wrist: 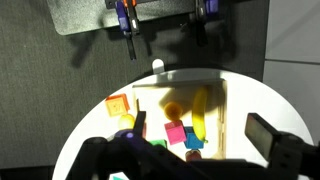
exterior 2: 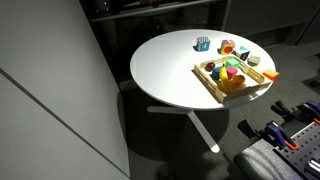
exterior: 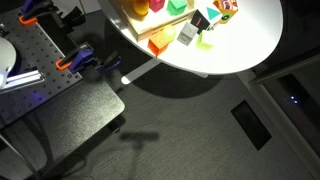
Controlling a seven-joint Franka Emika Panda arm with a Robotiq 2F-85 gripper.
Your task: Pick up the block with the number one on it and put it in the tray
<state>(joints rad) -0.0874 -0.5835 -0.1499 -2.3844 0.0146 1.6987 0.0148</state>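
The block with the number one [exterior 2: 203,43] is a small cube with a teal triangle on a white face. It stands on the round white table, apart from the tray, and also shows in an exterior view [exterior: 200,20]. The light-wood tray [exterior 2: 208,82] holds a banana, an orange ball and pink, blue and green pieces. In the wrist view the tray [wrist: 226,110] lies below my gripper [wrist: 190,160], whose dark fingers are spread wide and empty, high above the table. The numbered block is hidden there. The gripper is out of both exterior views.
An orange-red cube [exterior 2: 228,46], a pale cube [exterior: 187,33] and a green piece [exterior: 205,40] lie near the numbered block. An orange block [wrist: 118,105] sits beside the tray. The table rim [exterior 2: 150,95] drops to dark floor. Clamps [wrist: 125,15] are at the robot base.
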